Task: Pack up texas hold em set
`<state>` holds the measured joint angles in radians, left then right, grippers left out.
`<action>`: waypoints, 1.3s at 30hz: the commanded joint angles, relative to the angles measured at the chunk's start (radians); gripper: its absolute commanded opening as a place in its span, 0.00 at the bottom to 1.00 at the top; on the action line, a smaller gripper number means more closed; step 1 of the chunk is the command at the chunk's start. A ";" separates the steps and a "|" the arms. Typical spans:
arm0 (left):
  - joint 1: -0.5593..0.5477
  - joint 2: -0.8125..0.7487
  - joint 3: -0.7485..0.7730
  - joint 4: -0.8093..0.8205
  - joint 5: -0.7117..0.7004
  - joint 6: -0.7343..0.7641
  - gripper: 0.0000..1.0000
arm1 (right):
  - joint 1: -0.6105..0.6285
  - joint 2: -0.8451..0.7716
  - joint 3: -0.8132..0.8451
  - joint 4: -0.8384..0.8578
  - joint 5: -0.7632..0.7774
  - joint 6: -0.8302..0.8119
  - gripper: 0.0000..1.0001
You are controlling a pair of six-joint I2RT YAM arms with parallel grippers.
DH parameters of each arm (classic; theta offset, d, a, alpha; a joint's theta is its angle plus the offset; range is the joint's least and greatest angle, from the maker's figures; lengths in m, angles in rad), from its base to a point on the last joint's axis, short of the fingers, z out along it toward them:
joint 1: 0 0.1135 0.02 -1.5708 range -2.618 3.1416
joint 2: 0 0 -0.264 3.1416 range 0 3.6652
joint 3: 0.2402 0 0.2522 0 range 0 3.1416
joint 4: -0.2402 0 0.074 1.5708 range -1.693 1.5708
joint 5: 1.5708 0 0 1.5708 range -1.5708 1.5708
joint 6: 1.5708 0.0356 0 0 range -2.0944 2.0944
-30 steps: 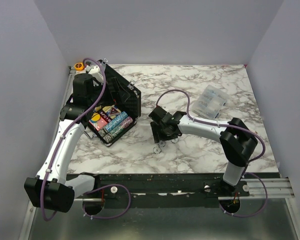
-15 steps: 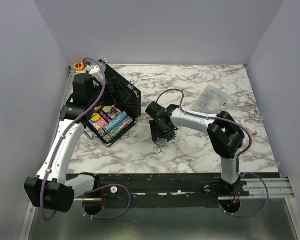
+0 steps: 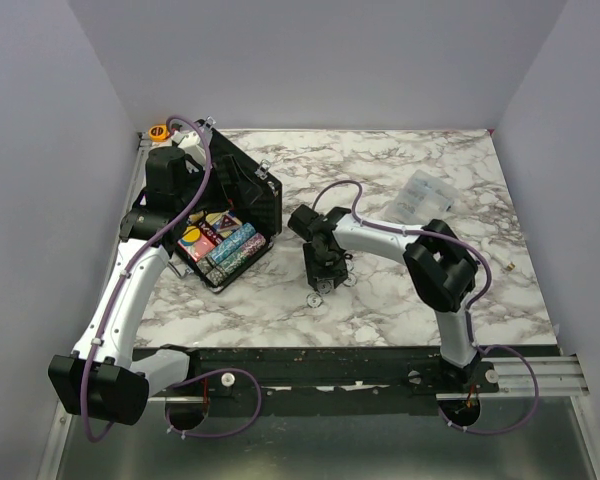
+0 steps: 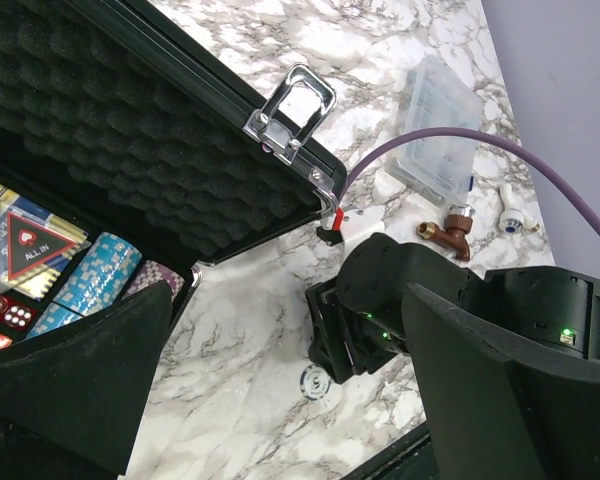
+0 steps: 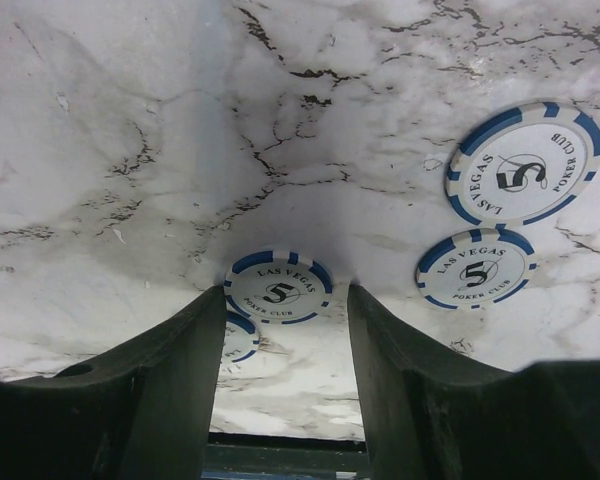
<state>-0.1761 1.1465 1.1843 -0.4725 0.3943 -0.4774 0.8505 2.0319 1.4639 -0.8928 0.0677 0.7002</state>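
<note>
Marble tabletop (image 3: 380,150), open black chip-filled case (image 3: 246,192)

Non-task items: white/grey marble-pattern tabletop (image 3: 400,300), plain grey walls (image 3: 310,60) on three sides. Orange tape roll (image 3: 158,131) sits at the far-left corner of the table. Clear plastic box (image 3: 421,193) lies flat at far right, possibly with pale blue-white contents; too small to tell. Just beside it is a small brass fitting (image 4: 450,229), then a white plastic piece (image 4: 509,215), not touching each other. Aluminium rail (image 3: 540,372) runs below the near edge, right side.
</note>
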 commanded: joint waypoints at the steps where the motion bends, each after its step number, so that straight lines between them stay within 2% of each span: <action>1: 0.000 -0.017 -0.005 0.020 0.026 -0.003 0.96 | 0.000 0.041 0.026 -0.041 0.009 0.027 0.53; 15: 0.000 -0.015 -0.004 0.020 0.030 -0.004 0.96 | 0.001 0.088 0.025 0.010 0.025 0.059 0.54; 18: -0.001 -0.016 -0.004 0.021 0.031 -0.004 0.96 | 0.001 0.082 0.009 0.020 0.038 0.058 0.51; 24: 0.000 -0.015 -0.005 0.020 0.031 -0.004 0.96 | 0.001 0.064 0.005 0.015 0.064 0.045 0.38; 33: 0.000 -0.011 -0.005 0.020 0.031 -0.004 0.96 | 0.001 0.007 0.027 -0.007 0.060 0.042 0.33; 39: 0.000 -0.010 -0.005 0.021 0.031 -0.006 0.96 | 0.002 -0.023 0.020 -0.013 0.058 0.045 0.33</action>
<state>-0.1761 1.1465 1.1839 -0.4721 0.4019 -0.4797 0.8505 2.0533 1.5005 -0.9146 0.0917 0.7406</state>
